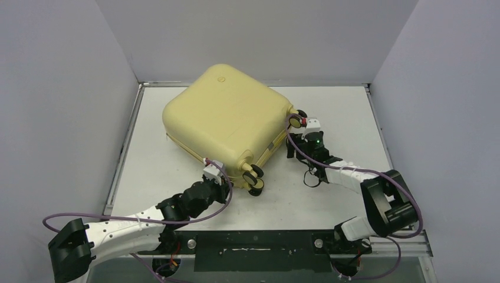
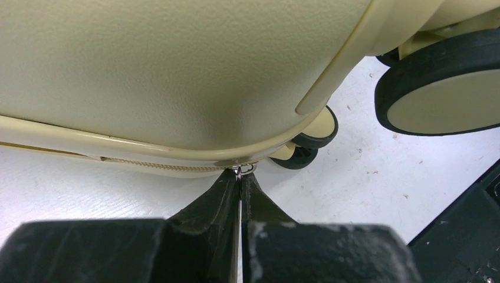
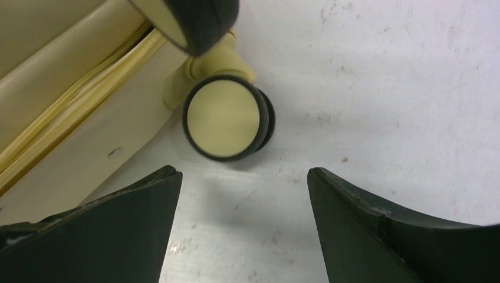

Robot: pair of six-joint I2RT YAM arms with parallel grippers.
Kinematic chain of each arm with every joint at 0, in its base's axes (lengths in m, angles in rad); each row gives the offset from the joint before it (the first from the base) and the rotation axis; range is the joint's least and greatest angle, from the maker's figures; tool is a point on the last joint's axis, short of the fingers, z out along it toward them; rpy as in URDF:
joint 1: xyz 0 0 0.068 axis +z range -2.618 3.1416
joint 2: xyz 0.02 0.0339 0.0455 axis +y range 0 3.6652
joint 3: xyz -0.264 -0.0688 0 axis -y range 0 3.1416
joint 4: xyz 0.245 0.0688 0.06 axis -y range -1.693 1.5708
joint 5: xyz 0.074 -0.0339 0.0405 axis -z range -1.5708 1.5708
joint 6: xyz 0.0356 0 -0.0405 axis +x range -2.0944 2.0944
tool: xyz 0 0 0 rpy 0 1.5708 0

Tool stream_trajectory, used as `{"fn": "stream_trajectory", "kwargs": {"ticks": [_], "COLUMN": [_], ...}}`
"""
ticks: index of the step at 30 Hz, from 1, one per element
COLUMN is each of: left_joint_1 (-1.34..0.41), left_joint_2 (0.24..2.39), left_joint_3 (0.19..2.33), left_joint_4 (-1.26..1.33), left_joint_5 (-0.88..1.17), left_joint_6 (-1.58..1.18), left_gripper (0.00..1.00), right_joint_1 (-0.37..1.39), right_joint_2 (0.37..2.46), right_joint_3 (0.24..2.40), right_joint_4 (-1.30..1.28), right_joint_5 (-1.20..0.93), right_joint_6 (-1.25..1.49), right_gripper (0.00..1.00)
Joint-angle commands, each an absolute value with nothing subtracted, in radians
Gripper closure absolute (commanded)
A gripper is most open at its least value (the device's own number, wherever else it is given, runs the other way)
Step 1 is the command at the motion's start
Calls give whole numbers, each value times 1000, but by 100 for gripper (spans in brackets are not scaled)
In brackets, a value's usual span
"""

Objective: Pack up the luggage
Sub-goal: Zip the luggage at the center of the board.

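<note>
The pale yellow luggage lies closed and flat on the white table, its wheels toward me. My left gripper is at its near corner, shut on the small metal zipper pull at the seam, beside the zipper teeth. In the left wrist view the shell fills the top. My right gripper is open and empty just off the right corner. In the right wrist view a cream-and-black wheel sits just ahead of its open fingertips.
Two wheels stick out at the luggage's near corner beside my left gripper; another wheel is at the right corner. Grey walls enclose the white table on three sides. A black rail runs along the near edge.
</note>
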State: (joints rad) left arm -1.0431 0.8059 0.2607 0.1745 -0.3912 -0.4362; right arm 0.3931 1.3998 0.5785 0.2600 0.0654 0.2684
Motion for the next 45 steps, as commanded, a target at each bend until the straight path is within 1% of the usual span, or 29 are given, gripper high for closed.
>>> {"fn": "stream_trajectory", "kwargs": {"ticks": [1,5,9,11,13,16,22,26,28,37,45], "left_joint_1": [-1016,-1014,-1013,-1011,-1010,-1009,-1006,-1005,-1003,-966,-913], "left_joint_2": [787,777,764,758,753,755,765,768,768,840,941], "left_joint_3": [324,333,328,319,313,314,329,338,344,390,428], "left_joint_4": [229,208,204,207,208,206,198,188,181,210,240], "left_joint_5": [-440,-432,-429,-425,-424,-423,-426,-436,-443,-418,-370], "left_joint_6": [-415,-408,-413,-417,-421,-422,-417,-414,-413,-386,-367], "left_gripper": [100,100,100,100,100,100,100,100,100,100,100], "right_joint_1": [386,363,333,330,330,332,336,344,356,405,448], "right_joint_2": [1511,1584,1647,1681,1712,1750,1802,1787,1767,1608,1479], "right_joint_3": [649,709,778,826,859,907,968,932,896,591,440], "right_joint_4": [436,433,390,358,327,282,180,161,164,315,359], "right_joint_5": [107,29,8,-45,-84,-129,-127,-115,-113,-64,-33], "right_joint_6": [130,67,33,10,-21,-38,-5,85,139,386,485], "right_gripper": [20,20,21,23,26,38,69,85,91,100,100]}}
